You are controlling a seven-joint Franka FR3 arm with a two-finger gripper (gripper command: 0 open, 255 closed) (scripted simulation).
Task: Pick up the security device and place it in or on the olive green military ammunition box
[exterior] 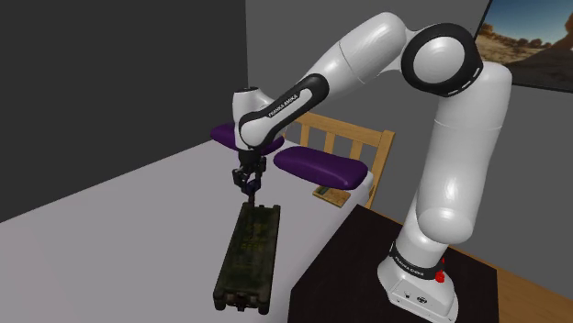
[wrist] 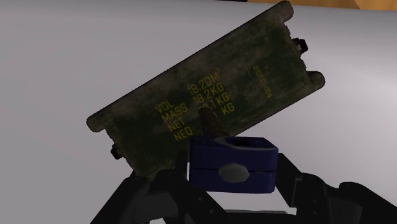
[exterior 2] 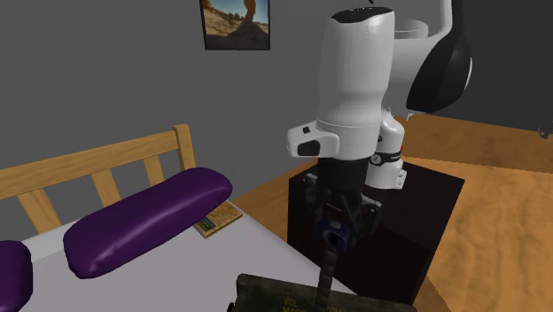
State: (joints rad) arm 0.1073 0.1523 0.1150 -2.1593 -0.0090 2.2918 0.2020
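Observation:
A long olive green ammunition box [exterior: 248, 257] [exterior 2: 292, 297] with yellow lettering [wrist: 203, 105] lies flat on the white bed. My gripper [exterior: 245, 180] [exterior 2: 338, 226] [wrist: 233, 178] hangs just above the box's far end, shut on the security device [wrist: 233, 158]. The device has a blue block body [exterior 2: 335, 232] and a brownish shaft [exterior 2: 326, 273] that points down at the box lid. In the shoulder view the device [exterior: 247, 190] shows as a small dark shape under the fingers. Whether the shaft's tip touches the lid I cannot tell.
Two purple pillows [exterior: 320, 165] [exterior 2: 146, 217] lie along the wooden headboard [exterior: 353, 138] [exterior 2: 97, 168]. A small flat book-like item [exterior: 332, 194] [exterior 2: 218, 222] rests at the bed's edge. The dark stand [exterior: 367, 275] [exterior 2: 416, 204] sits beside the bed. A picture [exterior 2: 235, 22] hangs on the grey wall.

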